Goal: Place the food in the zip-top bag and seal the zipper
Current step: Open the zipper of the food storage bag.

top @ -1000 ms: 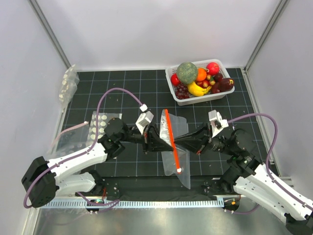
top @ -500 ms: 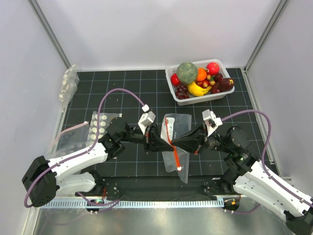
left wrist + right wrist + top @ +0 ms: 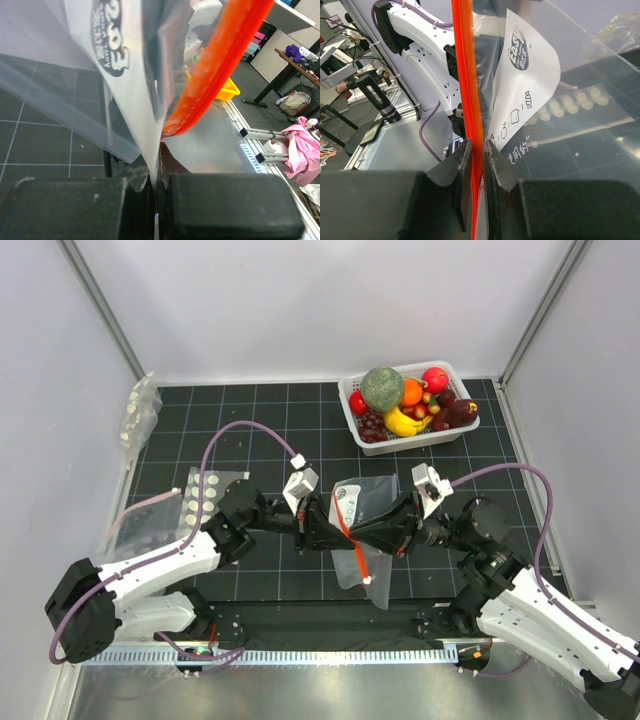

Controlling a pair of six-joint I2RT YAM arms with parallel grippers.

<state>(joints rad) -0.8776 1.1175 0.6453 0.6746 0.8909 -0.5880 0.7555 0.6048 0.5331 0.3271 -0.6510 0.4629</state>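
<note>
Surface (image 3: 300,405): black gridded mat. Basket (image 3: 420,437) sat at 1 o'clock with the food (image 3: 435,379) inside it, well apart from the bag. Zip-top bag (image 3: 368,502) was held up over mid-surface between the arms. Left gripper (image 3: 322,523) was at 9 o'clock of the zipper (image 3: 350,538), its jaws clamped on clear film just beside the strip. Right gripper (image 3: 368,530) was at 3 o'clock, its jaws pinched narrow on the zipper itself.

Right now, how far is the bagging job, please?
Done: the zip-top bag is held up. In hand: the left fingers pinch its film, the right fingers pinch the zipper. Left: the food sits in the basket, none shows in the bag; sealing comes last.
</note>
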